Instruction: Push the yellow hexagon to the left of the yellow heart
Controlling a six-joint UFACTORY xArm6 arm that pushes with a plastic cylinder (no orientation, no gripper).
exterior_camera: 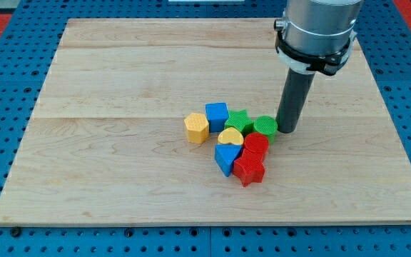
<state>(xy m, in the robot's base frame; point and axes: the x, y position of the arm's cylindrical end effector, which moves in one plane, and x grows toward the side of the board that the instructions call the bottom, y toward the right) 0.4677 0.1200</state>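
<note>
The yellow hexagon (pixel 196 128) sits at the left end of a tight cluster of blocks near the board's middle. The yellow heart (pixel 230 136) lies in the cluster's centre, to the hexagon's right, with a small gap between them. My tip (pixel 287 129) rests on the board at the cluster's right side, touching or almost touching the green round block (pixel 265 127). The tip is well to the right of both yellow blocks.
A blue cube (pixel 217 114) stands between the hexagon and a green star (pixel 240 120). A blue triangular block (pixel 225 158), a red round block (pixel 255 145) and a red star (pixel 249 170) lie below the yellow heart. The wooden board (pixel 120 86) is edged by blue pegboard.
</note>
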